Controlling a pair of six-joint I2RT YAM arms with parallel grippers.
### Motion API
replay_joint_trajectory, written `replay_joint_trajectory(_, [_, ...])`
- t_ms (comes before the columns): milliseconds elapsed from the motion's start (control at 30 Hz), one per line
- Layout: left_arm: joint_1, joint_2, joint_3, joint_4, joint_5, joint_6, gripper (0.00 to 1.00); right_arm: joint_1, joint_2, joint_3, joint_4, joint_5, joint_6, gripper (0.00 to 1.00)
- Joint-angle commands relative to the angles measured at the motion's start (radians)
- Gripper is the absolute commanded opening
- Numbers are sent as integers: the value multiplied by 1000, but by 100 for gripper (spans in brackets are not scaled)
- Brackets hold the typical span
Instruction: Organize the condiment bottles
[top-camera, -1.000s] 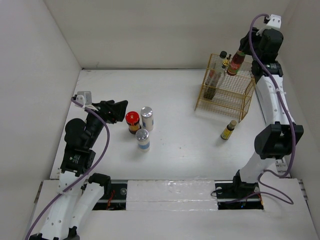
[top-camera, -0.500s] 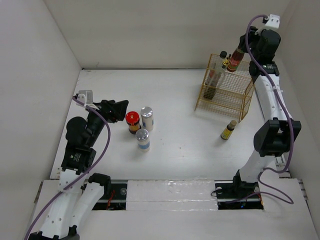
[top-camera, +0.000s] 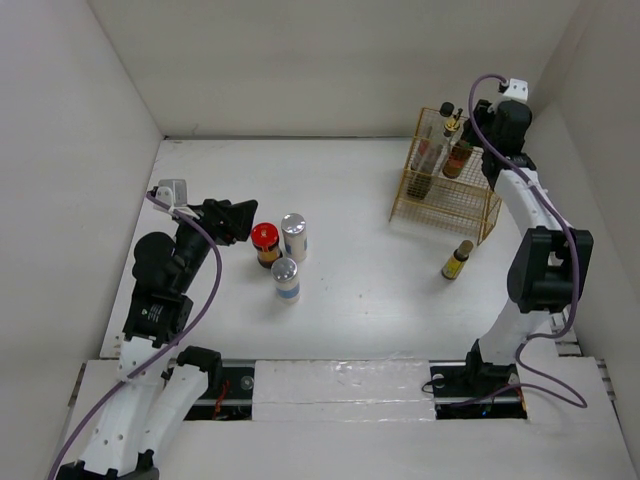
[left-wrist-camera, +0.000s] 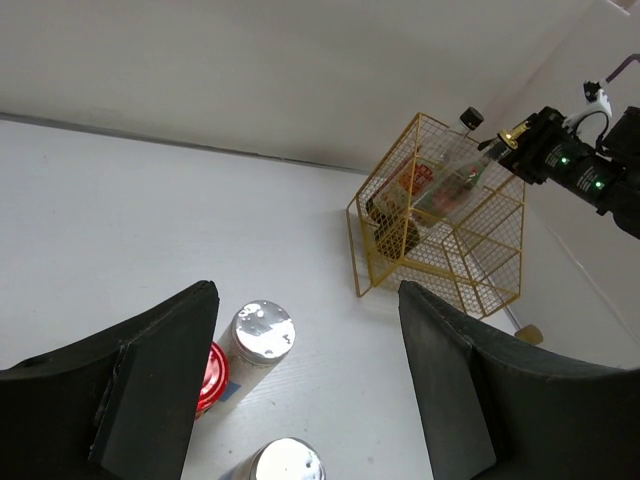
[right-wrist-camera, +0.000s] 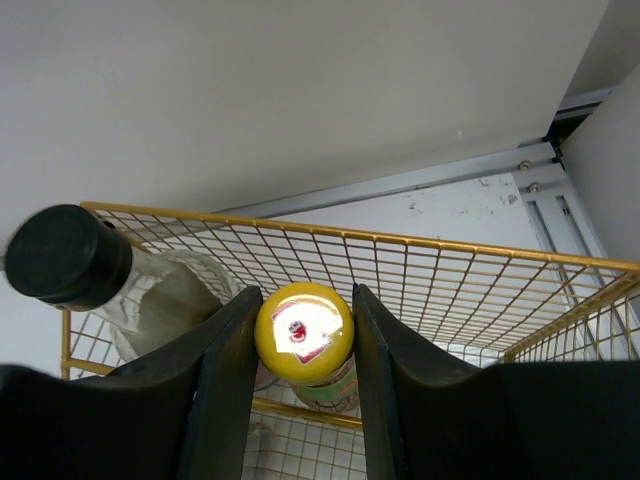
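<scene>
My right gripper (top-camera: 472, 135) is shut on the yellow-capped red bottle (right-wrist-camera: 304, 324) and holds it inside the yellow wire basket (top-camera: 476, 215), which also holds two tall clear bottles (top-camera: 430, 150). One has a black cap (right-wrist-camera: 65, 256) beside my fingers. A small dark bottle (top-camera: 458, 260) with a yellow cap stands on the table in front of the basket. My left gripper (top-camera: 245, 220) is open just left of the red-lidded dark jar (top-camera: 265, 243). Two silver-capped shakers (top-camera: 293, 236) (top-camera: 286, 279) stand next to the jar; they also show in the left wrist view (left-wrist-camera: 261, 331).
White walls close the table in on the left, back and right. The basket (left-wrist-camera: 440, 230) stands at the far right near the back wall. A metal rail (right-wrist-camera: 400, 182) runs behind the basket.
My right gripper has come down and to the left with the yellow-capped red bottle, from above the basket into it. The left arm has not moved.
</scene>
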Motion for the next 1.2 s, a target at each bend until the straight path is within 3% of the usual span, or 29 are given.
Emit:
replay_joint_trajectory(0, [-6, -11, 4, 41, 10, 10, 69, -6, -59, -12, 224, 16, -1, 5])
replay_joint_trajectory(167, [-6, -20, 4, 50, 19, 10, 69, -6, -50, -63, 248, 16, 8, 8])
replay_joint_trajectory(300, [-6, -20, 4, 50, 29, 10, 69, -6, -41, -74, 248, 6, 8, 15])
replay_joint_trajectory(467, [-6, -29, 4, 50, 30, 10, 69, -6, -31, -94, 248, 6, 8, 31])
replay_joint_trajectory(500, [-6, -29, 4, 50, 30, 10, 69, -6, -31, -94, 238, -3, 8, 41])
replay_joint_trajectory(533, [-6, -29, 4, 50, 30, 10, 69, -6, -31, -94, 238, -4, 8, 41])
replay_joint_trajectory(667, [-6, -29, 4, 50, 30, 10, 69, -6, -77, -74, 213, 7, 29, 63])
replay_joint_trajectory(833, [-6, -29, 4, 50, 20, 10, 69, -6, -175, -34, 146, 49, 29, 69])
replay_joint_trajectory(967, [-6, -40, 4, 41, 8, 10, 69, -6, -306, -86, 133, 81, 39, 65])
replay_joint_trajectory(1000, [-6, -40, 4, 41, -1, 10, 69, 10, -339, -106, 133, 72, 48, 60])
replay_joint_trajectory(1033, [-6, -40, 4, 30, -15, 10, 69, 22, -373, -155, 133, 52, 48, 40])
replay_joint_trajectory(1067, [-6, -40, 4, 30, -15, 10, 69, 39, -433, -181, 154, 21, 48, 29])
replay_joint_trajectory(1133, [-6, -40, 4, 30, -26, 1, 69, 124, -473, -229, 179, -113, 48, 17])
replay_joint_trajectory(1167, [-6, -40, 4, 30, -38, 1, 69, 163, -484, -264, 179, -155, 48, 16])
